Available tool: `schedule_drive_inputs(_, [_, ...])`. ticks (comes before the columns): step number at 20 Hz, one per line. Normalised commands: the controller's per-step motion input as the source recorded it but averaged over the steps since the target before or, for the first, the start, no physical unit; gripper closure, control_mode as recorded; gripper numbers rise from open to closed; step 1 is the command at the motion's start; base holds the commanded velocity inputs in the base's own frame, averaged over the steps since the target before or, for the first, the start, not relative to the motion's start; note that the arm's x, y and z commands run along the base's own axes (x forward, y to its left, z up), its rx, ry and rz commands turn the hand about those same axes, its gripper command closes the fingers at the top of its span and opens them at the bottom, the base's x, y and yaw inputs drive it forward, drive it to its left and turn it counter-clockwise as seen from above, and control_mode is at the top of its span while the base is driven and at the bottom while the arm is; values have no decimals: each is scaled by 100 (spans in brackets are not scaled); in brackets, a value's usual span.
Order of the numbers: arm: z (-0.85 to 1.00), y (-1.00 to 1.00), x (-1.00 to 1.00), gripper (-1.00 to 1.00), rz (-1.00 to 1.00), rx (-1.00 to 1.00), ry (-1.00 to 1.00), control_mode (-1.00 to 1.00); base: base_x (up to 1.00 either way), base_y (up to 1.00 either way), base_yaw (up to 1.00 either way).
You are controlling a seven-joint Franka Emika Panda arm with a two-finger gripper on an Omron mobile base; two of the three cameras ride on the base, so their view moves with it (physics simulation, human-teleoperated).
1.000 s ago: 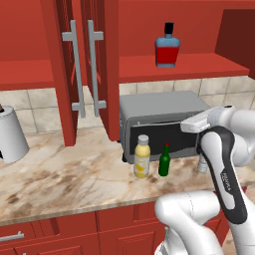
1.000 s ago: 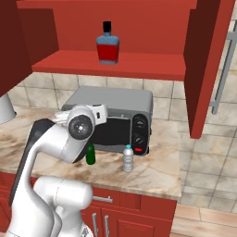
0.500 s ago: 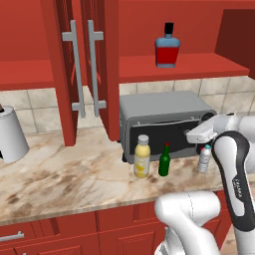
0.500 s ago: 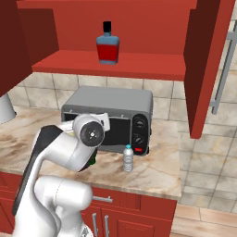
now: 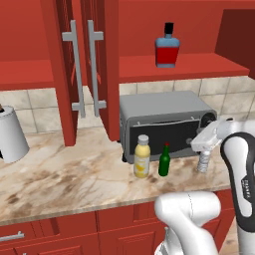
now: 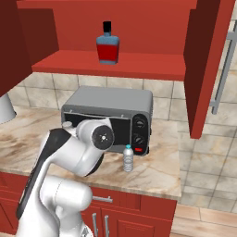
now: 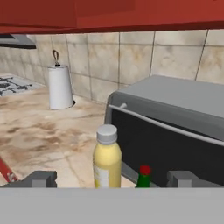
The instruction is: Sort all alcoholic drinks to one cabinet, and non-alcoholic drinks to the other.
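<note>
In the left base view, the juice bottle (image 5: 142, 156) and green bottle (image 5: 164, 160) were seen side by side on the bench (image 5: 60, 174) before the oven (image 5: 164, 122), the red-and-blue bottle (image 5: 167, 46) on the cabinet shelf (image 5: 199, 67).

In the right base view, the water bottle (image 6: 128, 158) was seen near the bench's front edge.

In the hand view, the pincer (image 7: 111, 178) was spread wide, nothing held.

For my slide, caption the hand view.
Open end effector faces juice bottle and green bottle before the toaster oven.

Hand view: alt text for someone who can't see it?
Open gripper faces a pale-yellow juice bottle and the red cap of a green bottle, both standing on the marble counter before a grey toaster oven. A paper towel roll stands by the tiled wall.
</note>
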Motion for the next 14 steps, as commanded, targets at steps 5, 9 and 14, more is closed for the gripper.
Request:
schedule_drive_inputs(5, [-37,23,-2,-100,8,0,0,-100,0,0,0])
schedule_drive_inputs(9, [-32,19,-1,-100,10,0,0,-100,0,0,0])
schedule_drive_inputs(14, [-24,3,-5,-100,10,0,0,-100,0,0,0])
